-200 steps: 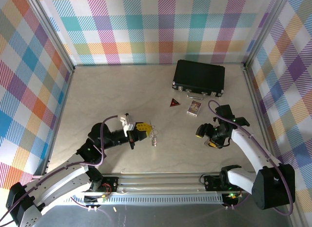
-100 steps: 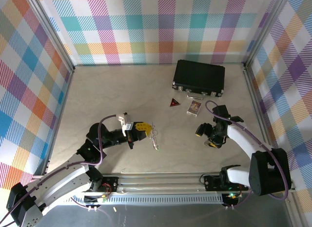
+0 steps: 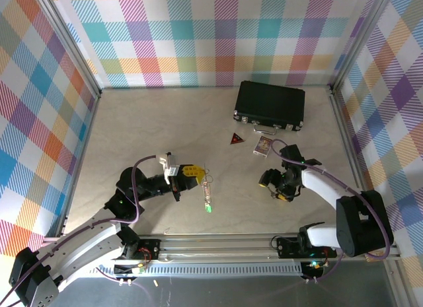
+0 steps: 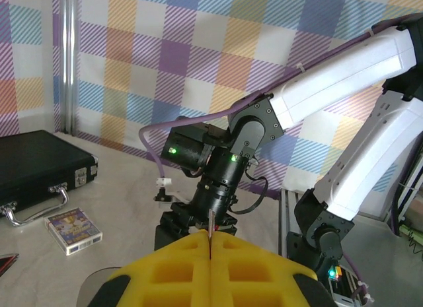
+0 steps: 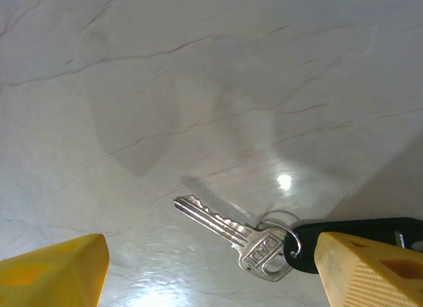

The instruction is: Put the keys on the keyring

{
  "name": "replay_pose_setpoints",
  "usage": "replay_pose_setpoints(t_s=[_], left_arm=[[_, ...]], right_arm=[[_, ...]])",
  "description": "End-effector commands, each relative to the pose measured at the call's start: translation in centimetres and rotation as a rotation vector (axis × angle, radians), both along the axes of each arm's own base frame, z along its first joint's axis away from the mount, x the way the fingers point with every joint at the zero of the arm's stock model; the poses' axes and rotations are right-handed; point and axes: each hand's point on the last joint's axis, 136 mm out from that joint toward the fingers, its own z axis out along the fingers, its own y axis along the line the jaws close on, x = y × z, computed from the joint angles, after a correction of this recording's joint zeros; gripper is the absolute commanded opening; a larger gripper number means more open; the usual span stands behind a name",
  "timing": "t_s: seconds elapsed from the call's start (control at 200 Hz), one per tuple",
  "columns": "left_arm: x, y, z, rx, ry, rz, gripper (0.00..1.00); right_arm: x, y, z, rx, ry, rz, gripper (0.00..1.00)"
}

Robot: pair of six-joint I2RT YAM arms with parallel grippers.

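Left arm: runs from its base at 7 o'clock of the overhead view, upper link laid low, forearm running toward 2 o'clock, wrist roughly level. Left gripper [image 3: 190, 173] faces 3 o'clock; its yellow fingers [image 4: 165, 271] are pressed together, pinching the keyring [image 3: 207, 185].

Right arm: runs from its base at 5 o'clock, elbow bent, forearm reaching toward 10 o'clock. Right gripper [image 3: 272, 187] is turned downward, yellow fingers [image 5: 56, 271] standing wide apart.

The left hand [image 4: 210, 249] clamps a thin metal strip [image 4: 210, 226], facing the right arm [image 4: 344, 76]
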Motion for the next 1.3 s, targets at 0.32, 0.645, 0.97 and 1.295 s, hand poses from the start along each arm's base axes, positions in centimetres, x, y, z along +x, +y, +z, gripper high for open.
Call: replay_pose_setpoints(t_s=[0.32, 0.645, 0.97, 1.295], left_arm=[[-0.1, 0.4, 0.7, -0.041, -0.013, -0.008, 0.0], [-0.2, 0.3, 0.1, -0.034, 0.006, -0.013, 0.0], [-0.7, 0.4, 0.5, -0.031, 0.002, -0.026, 0.0], [-0.6, 0.2, 0.5, -0.03, 0.009, -0.036, 0.0]], right_arm=[[-0.2, 9.0, 1.2, 0.071, -0.013, 0.258, 0.77], [0.1, 7.7, 3.0, -0.022, -0.088, 0.486, 0.66], [1.3, 7.8, 2.5, -0.012, -0.07, 0.553, 0.48], [-0.1, 7.8, 1.3, 0.022, -0.02, 0.579, 0.36]])
